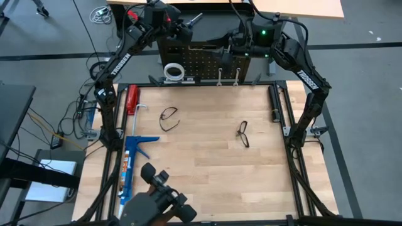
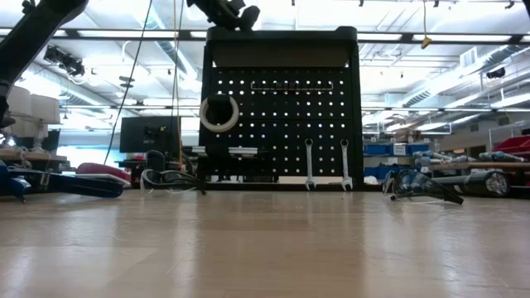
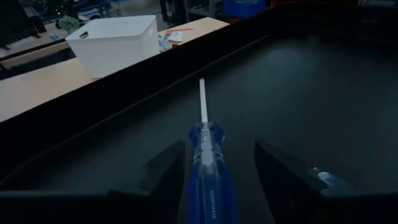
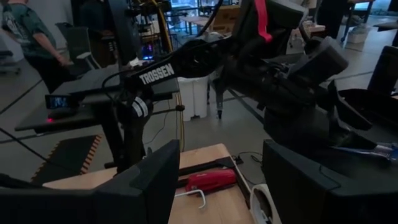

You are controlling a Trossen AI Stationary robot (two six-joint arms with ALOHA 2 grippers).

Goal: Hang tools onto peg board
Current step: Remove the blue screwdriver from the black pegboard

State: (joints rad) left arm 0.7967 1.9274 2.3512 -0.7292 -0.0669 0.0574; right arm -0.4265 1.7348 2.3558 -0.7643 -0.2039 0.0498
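- The screwdriver (image 3: 208, 174) lies on the peg board's (image 1: 207, 59) dark top shelf, between the left gripper's (image 3: 217, 180) jaws; the jaws stand open on each side, apart from its blue handle.
- The right gripper (image 4: 217, 186) hangs open above the board's right side, holding nothing.

red-handled tool (image 1: 132, 99) and blue caulking gun (image 1: 130, 158) along the tabletop's (image 1: 207, 157) left edge

bare tabletop (image 1: 207, 157) between two glasses (image 1: 168, 118), peg board (image 1: 207, 59) blocking far edge
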